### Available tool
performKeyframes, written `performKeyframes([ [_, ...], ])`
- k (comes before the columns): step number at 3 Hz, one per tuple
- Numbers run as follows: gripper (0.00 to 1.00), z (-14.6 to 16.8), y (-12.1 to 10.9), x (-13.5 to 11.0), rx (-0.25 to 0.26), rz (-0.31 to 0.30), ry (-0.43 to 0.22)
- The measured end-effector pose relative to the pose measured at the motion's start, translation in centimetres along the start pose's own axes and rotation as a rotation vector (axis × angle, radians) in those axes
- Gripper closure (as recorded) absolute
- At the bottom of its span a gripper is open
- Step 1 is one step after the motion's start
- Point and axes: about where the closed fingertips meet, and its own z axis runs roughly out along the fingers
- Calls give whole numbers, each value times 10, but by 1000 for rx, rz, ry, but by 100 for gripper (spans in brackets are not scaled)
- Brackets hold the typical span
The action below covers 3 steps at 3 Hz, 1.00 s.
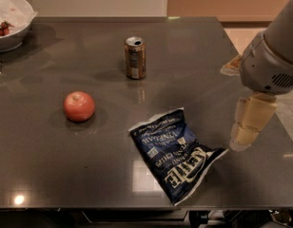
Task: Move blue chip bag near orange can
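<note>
**STATUS: CHIP BAG ON WORKTOP, GRIPPER ALONGSIDE**

**Gripper.** The gripper (239, 144) hangs at the right of the view. It is over the right part of the worktop (65, 170) and just right of the chip bag's lower right corner, without touching it. It points downward and its pale cream tip is well above the surface. Whether the jaws are open or closed cannot be told from this angle. Nothing is seen in their hold.

**Chip bag.** The blue chip bag (177, 153) lies flat near the front edge of the worktop, right of centre. It is crinkled and turned at an angle. White block lettering reads "KETTLE", running diagonally and upside down as seen from the camera. The smaller white lines above it are too small to read.

**Can.** The orange can (135, 57) stands upright toward the back of the worktop, well apart from the bag. Its top is silver. The writing on its pale label patch cannot be read.

**Other items.** A red apple (79, 106) sits left of the bag, between bag and left edge. A white bowl (13, 39) occupies the back left corner.
</note>
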Motion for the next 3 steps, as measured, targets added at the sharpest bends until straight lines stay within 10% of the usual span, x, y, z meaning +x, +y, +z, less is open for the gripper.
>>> performKeyframes([
  [3,0,62,46,-12,-72,-69,-56],
])
